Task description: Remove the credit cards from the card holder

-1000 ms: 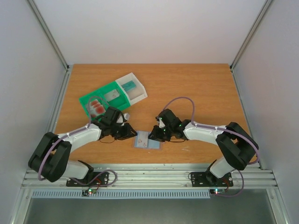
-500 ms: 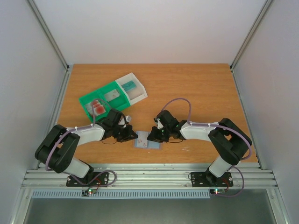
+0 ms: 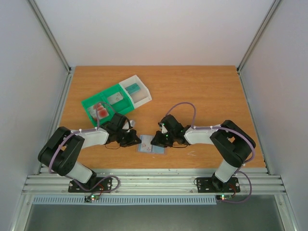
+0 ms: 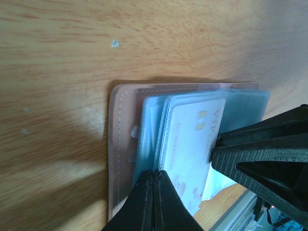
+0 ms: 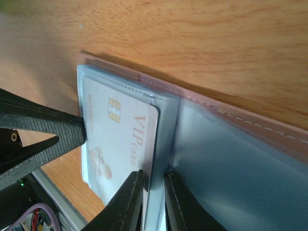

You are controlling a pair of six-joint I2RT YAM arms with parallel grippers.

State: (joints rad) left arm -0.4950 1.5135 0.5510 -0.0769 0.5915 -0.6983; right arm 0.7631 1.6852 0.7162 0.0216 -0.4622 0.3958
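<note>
The card holder (image 3: 151,146) lies open on the table near the front edge, showing clear blue-grey sleeves (image 4: 149,125) on a pinkish cover (image 5: 250,125). A pale "VIP" credit card (image 4: 192,144) with a gold chip sits in the top sleeve; it also shows in the right wrist view (image 5: 120,139). My left gripper (image 3: 136,141) is shut, its fingertips (image 4: 154,180) pressed together at that sleeve's outer edge. My right gripper (image 3: 156,142) is closed narrowly on the sleeve fold beside the card (image 5: 154,180).
A green-and-white compartment tray (image 3: 113,91) stands behind the left arm; it holds red-blotched cards (image 3: 100,110) and a teal card (image 3: 134,88). The table's front rail (image 3: 154,183) runs close to the holder.
Both grippers have closed in a little on the card holder, both moving down to it. The holder itself has barely moved.
</note>
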